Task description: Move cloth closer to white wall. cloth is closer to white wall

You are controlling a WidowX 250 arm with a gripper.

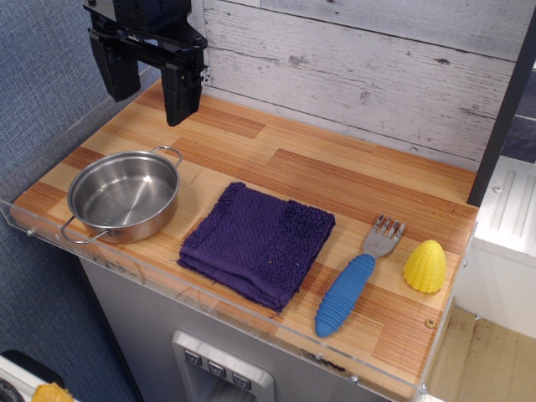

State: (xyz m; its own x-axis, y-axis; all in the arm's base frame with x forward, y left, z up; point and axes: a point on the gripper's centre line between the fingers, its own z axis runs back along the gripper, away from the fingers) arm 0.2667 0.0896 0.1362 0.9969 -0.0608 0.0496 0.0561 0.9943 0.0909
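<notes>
The dark purple folded cloth [256, 243] lies flat on the wooden tabletop near the front edge, right of the steel pot. The white wall [360, 67] of weathered planks runs along the back of the table. My black gripper [151, 88] hangs open and empty in the air at the back left corner, above the table and well away from the cloth.
A steel pot [124, 197] with two handles stands at the front left. A fork with a blue handle [356, 280] and a yellow corn piece [425, 266] lie at the front right. A blue fabric wall [42, 84] is on the left. A clear plastic rim [209, 293] edges the table.
</notes>
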